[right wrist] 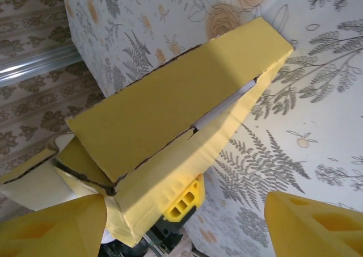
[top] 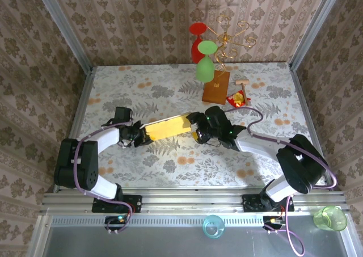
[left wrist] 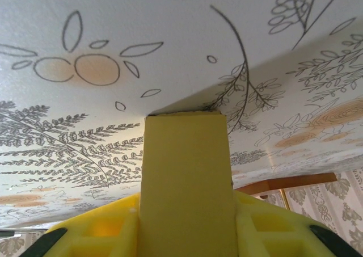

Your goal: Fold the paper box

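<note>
Centrally on the floral table (top: 170,166), the mustard-yellow paper box (top: 167,126) stretches sideways between both arms. The left gripper (top: 138,135) is clamped on the box's left end. The right gripper (top: 195,127) has its jaws spread, with the box's right end against one side.

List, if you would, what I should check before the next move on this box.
1. The left gripper grips the paper box: ok, a flap sits between its fingers.
2. The right gripper is open: ok, fingers wide apart at the box's other end.
3. Top seam closed: not ok, a gap shows white inside.
4. End flaps by the right gripper tucked in: not ok, they stand open.
5. The wooden stand and small packet are apart from the box: ok.
</note>
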Robot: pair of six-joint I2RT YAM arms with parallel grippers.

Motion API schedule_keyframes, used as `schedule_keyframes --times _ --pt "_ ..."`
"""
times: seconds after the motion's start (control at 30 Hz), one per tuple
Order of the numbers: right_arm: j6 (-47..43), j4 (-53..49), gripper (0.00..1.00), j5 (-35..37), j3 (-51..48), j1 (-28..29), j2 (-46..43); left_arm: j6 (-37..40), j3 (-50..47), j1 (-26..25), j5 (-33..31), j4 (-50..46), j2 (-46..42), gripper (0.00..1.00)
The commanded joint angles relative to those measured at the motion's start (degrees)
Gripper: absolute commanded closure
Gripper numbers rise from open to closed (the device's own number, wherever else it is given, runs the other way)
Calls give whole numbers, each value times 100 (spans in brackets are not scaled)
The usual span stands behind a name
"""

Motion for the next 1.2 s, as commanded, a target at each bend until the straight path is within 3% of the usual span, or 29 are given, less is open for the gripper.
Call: schedule_keyframes --times 0.0,0.17,0.43,0.7,0.93,1.17 --pt "167 165 26 214 268 85 298 26 38 46 -364 -184 168 73" --pt "115 -188 30 257 391 83 438 51 52 65 -363 -180 174 73" --pt "-230 -2037 38 412 800 138 521 -70 2 77 -338 35 229 73" --pt "-392 -1976 38 611 1091 206 892 -147 -64 121 -310 180 275 71" --pt "-902 -1886 37 715 1343 367 607 -333 -161 132 -322 418 409 72" --pt "-1202 -939 34 798 1158 742 391 -717 -216 138 -508 635 413 75"
